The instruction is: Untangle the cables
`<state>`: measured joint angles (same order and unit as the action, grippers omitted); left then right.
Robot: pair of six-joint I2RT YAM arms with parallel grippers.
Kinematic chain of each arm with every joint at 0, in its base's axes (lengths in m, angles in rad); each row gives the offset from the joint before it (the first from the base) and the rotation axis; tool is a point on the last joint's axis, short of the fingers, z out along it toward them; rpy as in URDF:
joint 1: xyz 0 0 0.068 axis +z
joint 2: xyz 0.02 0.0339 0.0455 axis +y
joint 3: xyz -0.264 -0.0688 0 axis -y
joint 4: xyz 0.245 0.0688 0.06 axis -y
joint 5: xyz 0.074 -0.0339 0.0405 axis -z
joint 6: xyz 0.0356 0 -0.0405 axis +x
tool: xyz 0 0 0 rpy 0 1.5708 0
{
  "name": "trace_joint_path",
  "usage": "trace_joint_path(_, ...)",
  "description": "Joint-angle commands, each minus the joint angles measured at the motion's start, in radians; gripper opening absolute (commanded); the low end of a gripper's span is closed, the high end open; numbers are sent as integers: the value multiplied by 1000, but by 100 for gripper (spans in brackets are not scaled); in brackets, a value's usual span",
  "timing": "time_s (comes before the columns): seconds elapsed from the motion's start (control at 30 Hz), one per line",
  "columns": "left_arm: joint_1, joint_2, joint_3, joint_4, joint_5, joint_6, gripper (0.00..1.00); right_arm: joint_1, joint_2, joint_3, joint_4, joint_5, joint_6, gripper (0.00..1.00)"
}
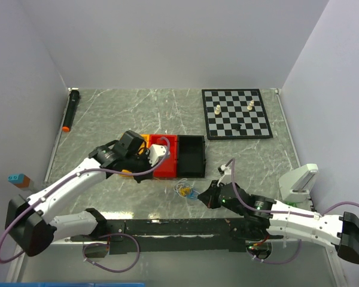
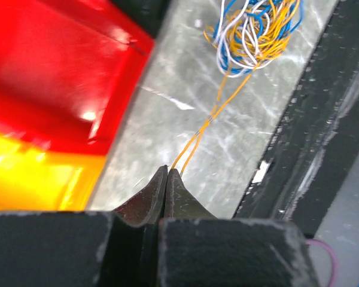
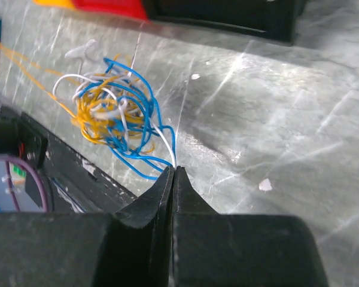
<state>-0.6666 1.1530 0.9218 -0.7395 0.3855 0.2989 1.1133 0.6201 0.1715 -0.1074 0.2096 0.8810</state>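
A: Left pincer (image 2: 166, 174) is clenching a yellow-orange strand of the cables (image 2: 251, 33). Right pincer (image 3: 173, 172)?
B: Clenching blue and white strands. Clump is lying on the worktop (image 1: 137, 113) between both, near the red bin (image 1: 166, 156).

The left gripper (image 2: 167, 170) has its fingers (image 2: 148, 196) pressed together on a thin orange strand (image 2: 209, 116), which runs straight across the marbled surface (image 2: 167, 101) to the clump of blue, white and orange cables (image 2: 251, 33). A red bin (image 2: 54, 66) lies left, a yellow bin (image 2: 30, 179) below it, a black rail (image 2: 323, 131) right
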Motion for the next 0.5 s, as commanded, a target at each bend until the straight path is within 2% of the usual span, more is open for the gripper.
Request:
trace_joint_path(0.0,22,-56,43,-70,-224,37,1,6,32,98,-280,92,85,0)
trace_joint_path(0.07,39,-81,43,-61,-295,39,1,6,41,131,-339,109,122,0)
trace_joint_path(0.3,191,-160,115,-103,-346,85,1,17,128,197,-578,113,306,0)
trace_joint_path(0.47,217,-194,163,-150,-355,106,1,126,223,269,-748,163,442,0)
